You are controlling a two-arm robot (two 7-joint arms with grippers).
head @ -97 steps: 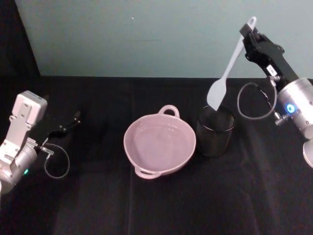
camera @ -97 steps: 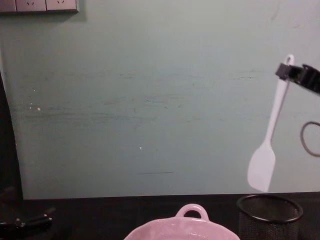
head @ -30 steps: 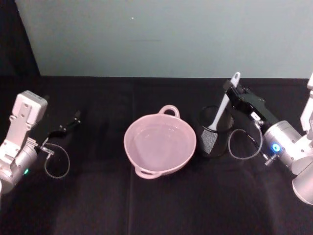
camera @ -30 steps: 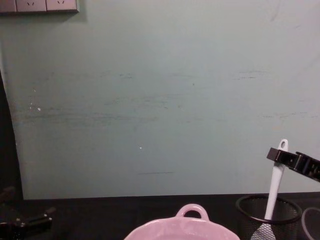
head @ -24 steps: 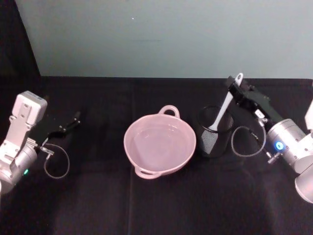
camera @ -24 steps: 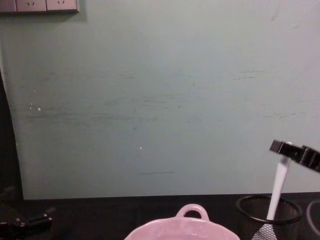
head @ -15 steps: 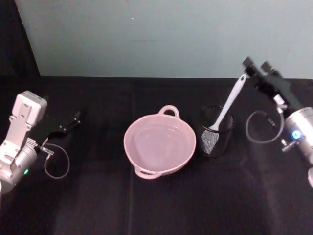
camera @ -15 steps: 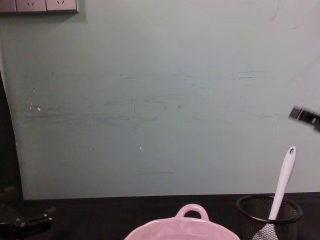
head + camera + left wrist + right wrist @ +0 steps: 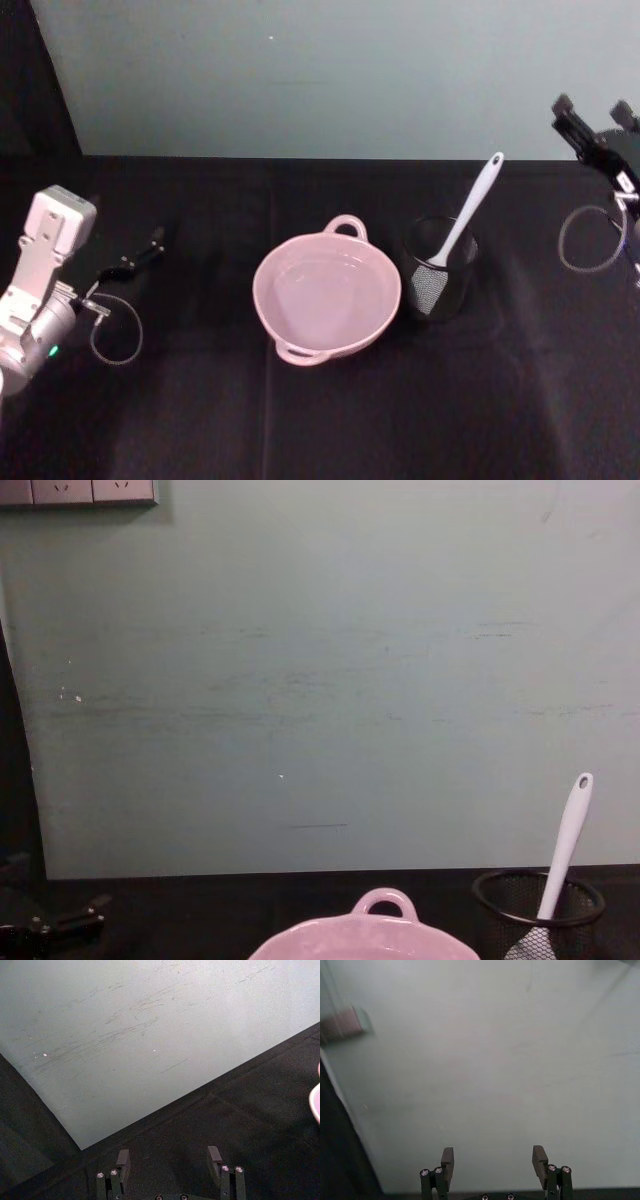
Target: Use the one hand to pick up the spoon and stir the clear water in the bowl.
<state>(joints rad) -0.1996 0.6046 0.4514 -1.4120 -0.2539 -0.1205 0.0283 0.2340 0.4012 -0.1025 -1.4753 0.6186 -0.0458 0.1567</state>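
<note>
Head view: the pink bowl (image 9: 327, 297) sits at the middle of the black tabletop (image 9: 300, 420), one loop handle toward the wall and another toward the robot, with clear water (image 9: 325, 290) inside, barely visible. Just beside it on the right stands a black mesh cup (image 9: 438, 268). The spoon (image 9: 466, 222) stands in the cup, blade down inside the mesh, handle leaning up and to the right with its hole at the top. The right claw (image 9: 592, 117) is high at the right edge, well apart from the spoon, fingers spread and holding nothing. The left claw (image 9: 140, 252) lies low on the left side of the tabletop, near its wrist cable, well apart from the bowl.

Left wrist view: the left claw (image 9: 170, 1160) is released, its two fingers apart with bare tabletop between them; a sliver of the bowl's rim shows at the edge.

Right wrist view: the right claw (image 9: 492, 1157) is released, fingers wide apart against the pale wall (image 9: 485, 1060).

Chest view: the bowl's rim and far handle show at the bottom, the spoon leaning in the cup to the right.
</note>
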